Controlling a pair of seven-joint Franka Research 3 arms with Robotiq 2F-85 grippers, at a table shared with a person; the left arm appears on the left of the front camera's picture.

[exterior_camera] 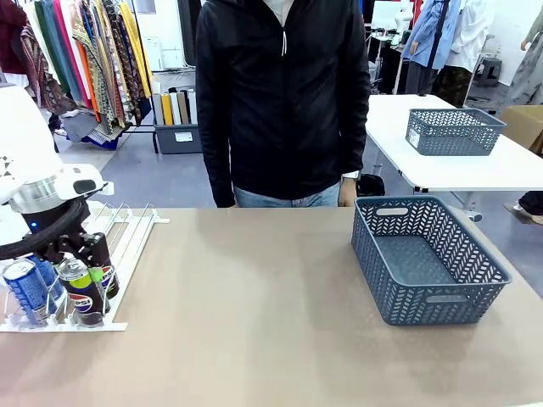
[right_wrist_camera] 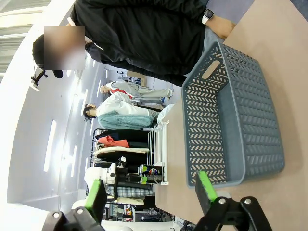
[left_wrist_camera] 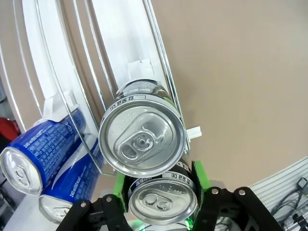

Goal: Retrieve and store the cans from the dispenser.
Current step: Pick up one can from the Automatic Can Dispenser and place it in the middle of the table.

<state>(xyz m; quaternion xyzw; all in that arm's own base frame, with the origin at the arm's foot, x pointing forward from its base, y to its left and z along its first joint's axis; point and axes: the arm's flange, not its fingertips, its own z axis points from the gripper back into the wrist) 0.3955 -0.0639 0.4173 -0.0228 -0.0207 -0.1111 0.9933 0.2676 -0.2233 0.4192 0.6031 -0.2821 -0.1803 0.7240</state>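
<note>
Room: clothes racks (exterior_camera: 93, 51) are hanging at the back, and a person (exterior_camera: 284, 102) in a black jacket is standing at the far edge.
Bench (exterior_camera: 254, 322): its plain tan top is carrying everything.
Basket (exterior_camera: 441, 301): sitting on the right side.
Dispenser (exterior_camera: 127, 233): lying at the left edge, with cans (exterior_camera: 82, 292) standing at its front.
Left jaws: clamping a black can (left_wrist_camera: 162, 202) at the dispenser's front.
Right jaws: hanging wide apart, gripping nothing.
</note>
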